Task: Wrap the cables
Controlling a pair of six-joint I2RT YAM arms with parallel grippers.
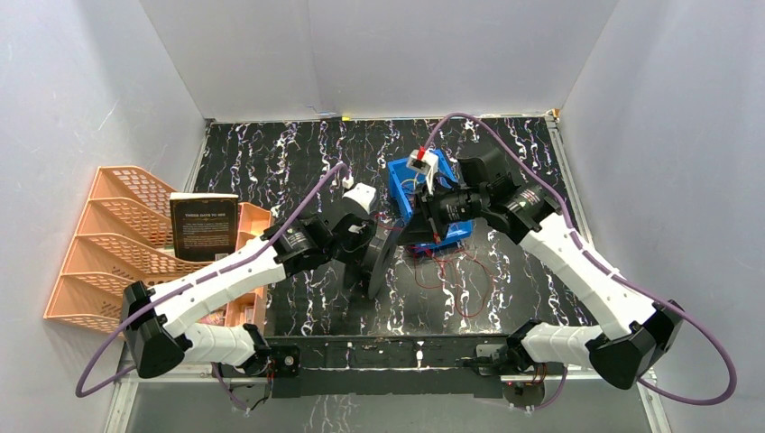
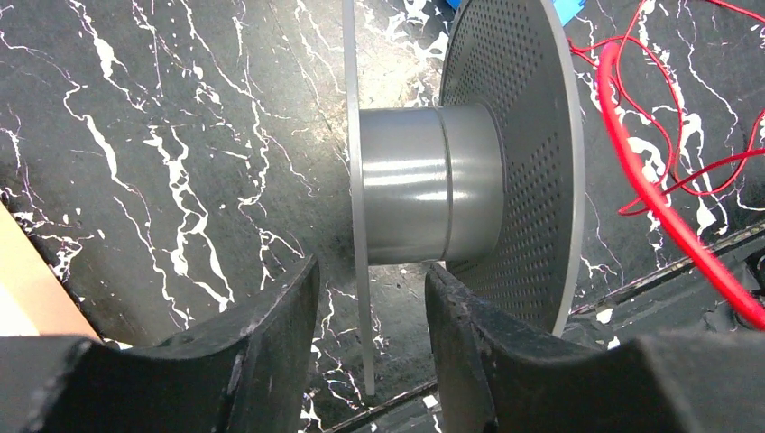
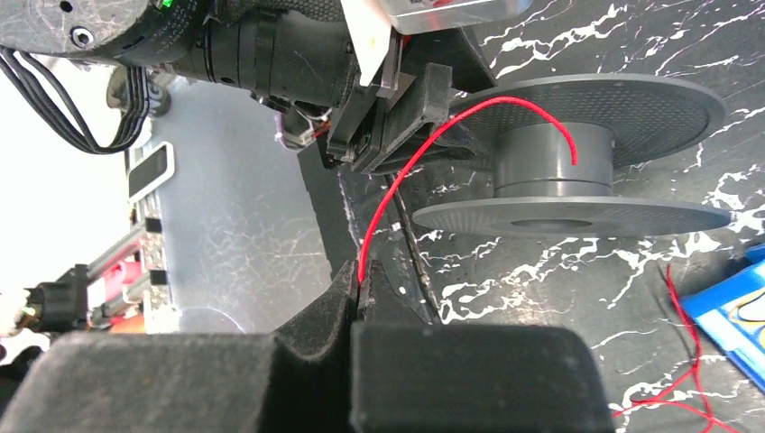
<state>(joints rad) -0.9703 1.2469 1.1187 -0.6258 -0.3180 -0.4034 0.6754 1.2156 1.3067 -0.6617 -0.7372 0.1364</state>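
One red cable [image 3: 388,189] is arcing from the right gripper [image 3: 361,287] up toward a grey spool [image 3: 550,158], and it is ending in the air outside the two flanges.

Right gripper: clenched, its two dark fingers pressing together and pinching the red strand at their tips. In the top view it is reaching the spool from about 1 o'clock.

Several loose loops [image 1: 460,284] of thin red wire are lying flat on the table [image 1: 271,162] at about 4 o'clock from the spool. They are trailing up toward 1 o'clock. Whether they are joining the pinched strand cannot be told.

Spool: one item, grey, with two round perforated flanges and a smooth hub. It is standing on edge near the middle of the table, leaning slightly.

Left gripper [image 2: 370,316]: released, its fingers spreading apart and straddling the rim of the thinner flange. A gap is showing on each side of that rim. It is approaching the spool from about 9 o'clock in the top view.

Blue bin [image 1: 401,185]: one, sitting at about 1 o'clock from the spool, partly covered by the right arm.

Orange mesh rack [image 1: 117,225]: one, tiered, lying at the table's 9 o'clock edge.

Dark book [image 1: 204,225]: one, standing inside the rack.

Table: black surface with white veining.
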